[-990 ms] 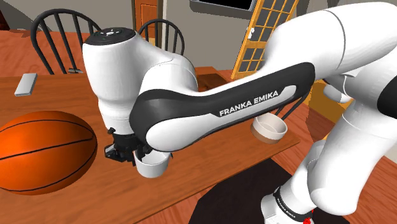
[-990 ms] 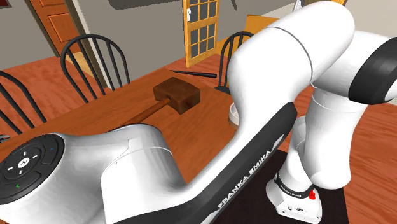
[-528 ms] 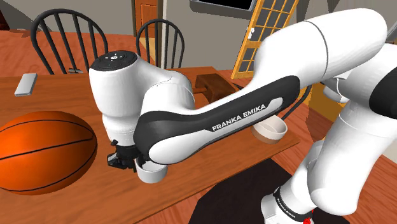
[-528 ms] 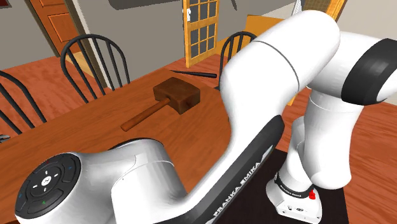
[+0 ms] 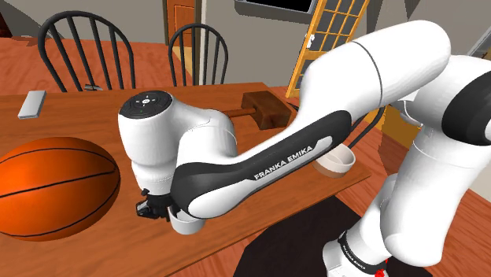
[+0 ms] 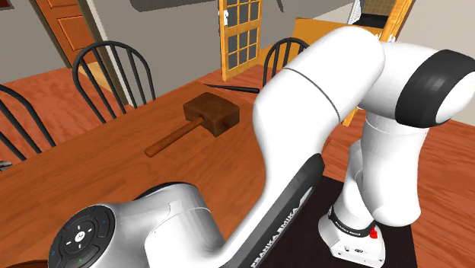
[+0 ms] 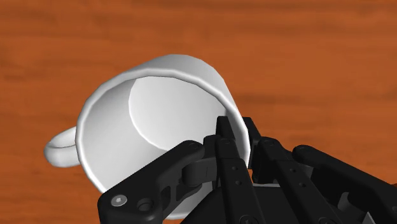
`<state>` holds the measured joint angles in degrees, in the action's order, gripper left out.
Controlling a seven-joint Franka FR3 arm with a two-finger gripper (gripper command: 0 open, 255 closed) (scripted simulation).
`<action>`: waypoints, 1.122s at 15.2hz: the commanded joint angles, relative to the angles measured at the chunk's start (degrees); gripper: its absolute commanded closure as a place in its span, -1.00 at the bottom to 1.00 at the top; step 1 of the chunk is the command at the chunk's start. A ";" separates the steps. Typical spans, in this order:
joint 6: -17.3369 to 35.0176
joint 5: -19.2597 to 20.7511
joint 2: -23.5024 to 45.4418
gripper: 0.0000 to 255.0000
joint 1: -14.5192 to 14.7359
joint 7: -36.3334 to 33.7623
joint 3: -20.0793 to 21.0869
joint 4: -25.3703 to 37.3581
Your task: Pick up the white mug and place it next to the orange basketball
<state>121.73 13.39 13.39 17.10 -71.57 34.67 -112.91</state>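
Black hand (image 7: 236,137) closed on the wall of the white mug (image 7: 153,114), with one finger inside the rim and the other outside. Mug handle on the side far from the fingers, mouth turned toward the wrist.

In the shoulder view, going from the left: orange basketball (image 5: 51,189) resting on the wooden worktop (image 5: 86,118), large at the left edge. Grey flat slab (image 5: 33,104) behind it, well apart. Then the hand under the white wrist, with the mug hanging just beside the ball, near the worktop's front edge. Cannot tell whether touching the wood or just above it. Further right, wooden mallet (image 5: 263,108) lying behind the arm (image 5: 260,161). White bowl (image 5: 337,160) near the worktop's right corner, partly hidden by the forearm.

Against the picture of one second before: hand and mug lower, closer to the wood. Forearm sunk down, so mallet head now uncovered. Ball, slab and bowl in the same places.
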 commanded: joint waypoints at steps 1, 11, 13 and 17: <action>1.39 0.80 0.94 1.00 0.26 -0.68 -0.21 -0.64; 2.24 1.30 1.53 -1.00 0.41 -1.05 -0.39 -1.04; 2.24 1.30 1.54 -1.00 0.41 -1.05 -0.39 -1.04; -1.01 -0.37 -0.41 -1.00 0.08 0.04 0.24 0.70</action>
<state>121.89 13.60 13.63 17.32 -71.96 34.72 -112.84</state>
